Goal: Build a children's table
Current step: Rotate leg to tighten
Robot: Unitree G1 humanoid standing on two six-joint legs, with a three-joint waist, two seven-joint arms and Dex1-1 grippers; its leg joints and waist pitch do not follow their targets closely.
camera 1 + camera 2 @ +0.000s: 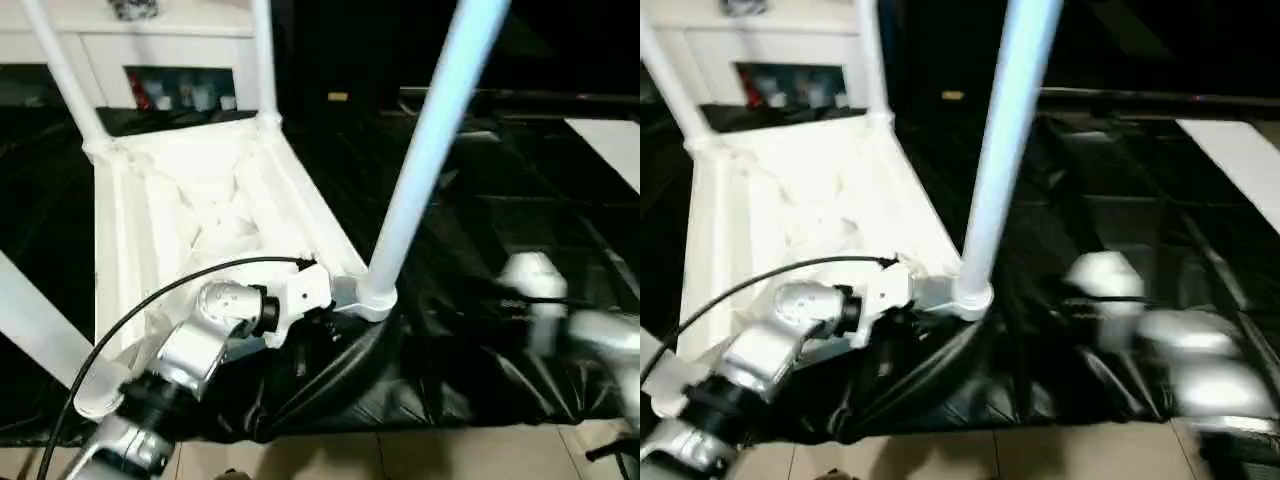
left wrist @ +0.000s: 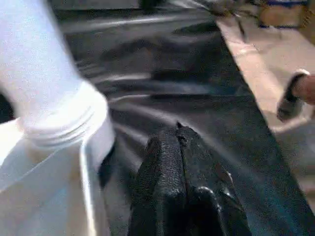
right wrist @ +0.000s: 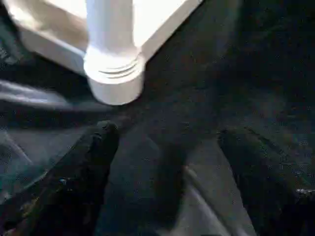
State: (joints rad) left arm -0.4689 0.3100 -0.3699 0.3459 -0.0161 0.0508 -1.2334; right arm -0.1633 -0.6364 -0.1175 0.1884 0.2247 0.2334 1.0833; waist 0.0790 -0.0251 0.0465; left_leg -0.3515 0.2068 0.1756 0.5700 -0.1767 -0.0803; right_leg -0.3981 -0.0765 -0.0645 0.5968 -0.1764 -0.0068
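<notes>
The top [image 1: 200, 200] is all white, with a ribbed pattern, and the legs [image 1: 430, 140] are white with a pale blue tint. The sheet [image 1: 480, 330] under them is glossy black. The floor [image 1: 400, 455] at its near edge is beige. The arms [image 1: 200, 345] are silver, the cable [image 1: 140, 305] black. Both claws [image 2: 179, 187] are black with a fine grainy texture.

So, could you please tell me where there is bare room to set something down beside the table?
Free: the black sheet between the near leg and the right arm. Crowded: the near corner socket, where the left arm lies.
</notes>
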